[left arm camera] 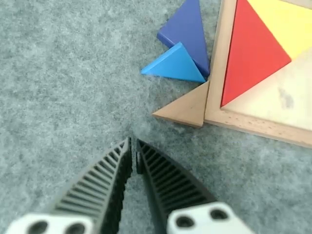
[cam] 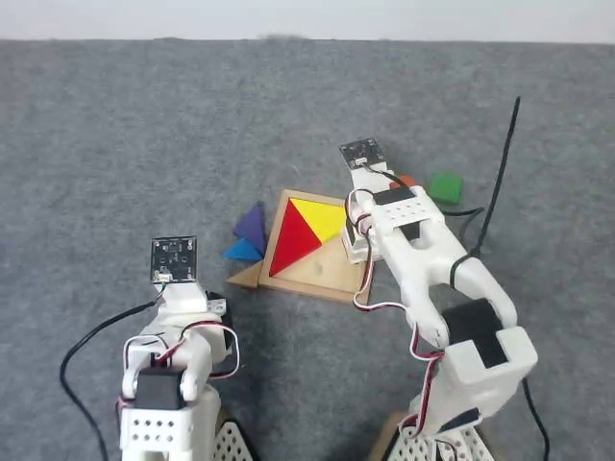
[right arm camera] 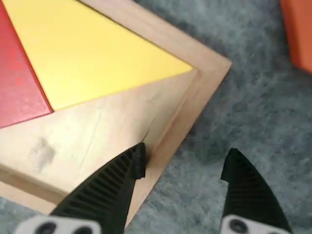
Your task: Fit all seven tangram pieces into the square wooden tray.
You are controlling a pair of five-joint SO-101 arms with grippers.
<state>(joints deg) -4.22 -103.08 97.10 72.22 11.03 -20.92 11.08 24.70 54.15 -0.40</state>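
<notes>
**Two robot arms at a partly filled tangram tray on a grey mat**

A grey felt-like mat (cam: 115, 144) covers the table. The right arm (cam: 432, 279) stretches across it to the far right side of the square wooden tray (cam: 322, 269). The left arm (cam: 173, 365) sits folded near the front of the table, well apart from the tray.

The tray lies near the middle of the mat, turned at a slight angle. Inside it, a large red triangle (cam: 291, 240) and a large yellow triangle (cam: 322, 216) lie flat, meeting along one edge. The rest of the tray floor is bare wood.

The right gripper (right arm camera: 186, 153) hangs with its fingers spread wide and holds nothing. One fingertip is over the tray's rim near a corner; the other is over the mat just outside.

The left gripper (left arm camera: 133, 142) points at bare mat. Its fingers are drawn together to a thin slit, with nothing between them.

Three small pieces lie on the mat to the left of the tray. A dark blue triangle (left arm camera: 187, 29) and a light blue triangle (left arm camera: 175, 64) rest against each other. A plain wooden triangle (left arm camera: 187, 107) touches the tray's outer wall.

Beyond the right arm lie a green piece (cam: 444, 187) and an orange piece (cam: 406, 180).
</notes>
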